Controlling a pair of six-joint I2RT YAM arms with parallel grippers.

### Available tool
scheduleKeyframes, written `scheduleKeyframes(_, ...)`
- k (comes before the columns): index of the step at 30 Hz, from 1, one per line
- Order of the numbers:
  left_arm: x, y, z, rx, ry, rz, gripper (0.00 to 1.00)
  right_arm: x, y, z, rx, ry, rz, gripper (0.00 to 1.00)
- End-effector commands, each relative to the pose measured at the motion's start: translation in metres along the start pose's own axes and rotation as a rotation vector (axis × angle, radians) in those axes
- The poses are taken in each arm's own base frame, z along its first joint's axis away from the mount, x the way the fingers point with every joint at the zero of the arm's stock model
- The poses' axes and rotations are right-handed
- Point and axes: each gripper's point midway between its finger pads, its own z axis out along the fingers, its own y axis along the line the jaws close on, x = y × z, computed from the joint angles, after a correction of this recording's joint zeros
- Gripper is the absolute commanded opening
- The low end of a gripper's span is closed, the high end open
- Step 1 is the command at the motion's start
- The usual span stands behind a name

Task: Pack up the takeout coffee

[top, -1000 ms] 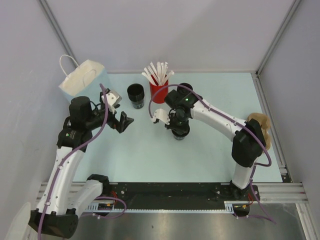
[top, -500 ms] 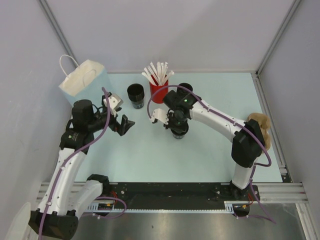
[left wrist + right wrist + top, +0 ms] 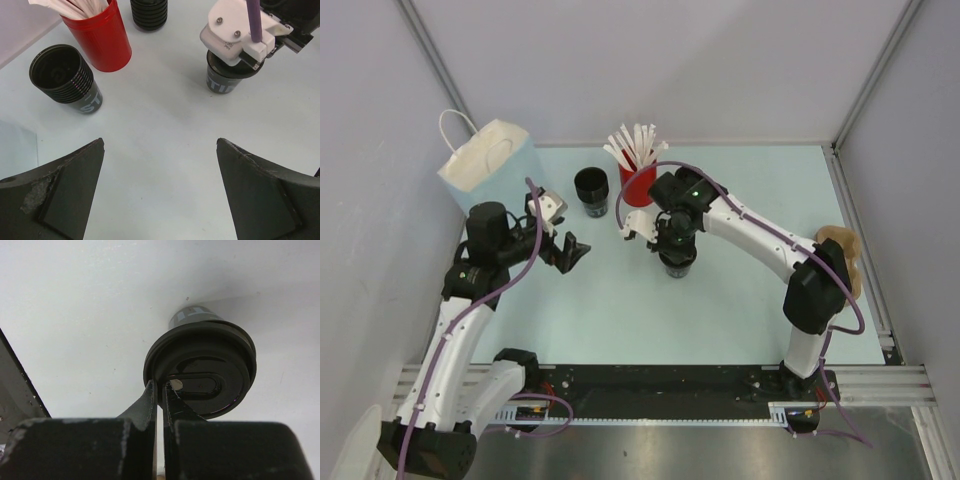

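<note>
your right jaws are closed tight, tips touching the lid of the coffee cup (image 3: 202, 365), which stands on the surface (image 3: 620, 300) near the red cup (image 3: 637, 186). your left jaws gape wide, holding nothing.

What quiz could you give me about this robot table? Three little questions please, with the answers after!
1. True or false: the left gripper is wide open and holds nothing.
2. Pick one: the white sticks stand in A) a red cup, B) a blue bowl, C) a glass jar.
3. Fill the gap: the right gripper is shut, and its tips sit on the takeout coffee's black ____.

Key: 1 true. 2 A. 3 lid.
</note>
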Motion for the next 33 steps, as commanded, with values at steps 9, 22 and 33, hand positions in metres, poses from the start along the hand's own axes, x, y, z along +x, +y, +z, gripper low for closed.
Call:
scheduleKeyframes(9,-0.007,-0.002,-0.001,0.017,-0.043,0.020,0.99,-0.003,-0.016,-0.008,0.011,-0.016,0.010,0.00)
scheduleKeyframes(22,-0.005,-0.003,0.000,0.021,-0.041,0.013,0.99,-0.004,-0.007,-0.004,-0.019,-0.005,-0.003,0.00)
scheduleKeyframes(33,-0.005,-0.004,0.000,0.026,-0.044,0.011,1.00,-0.003,-0.008,0.000,-0.020,0.005,-0.003,0.00)
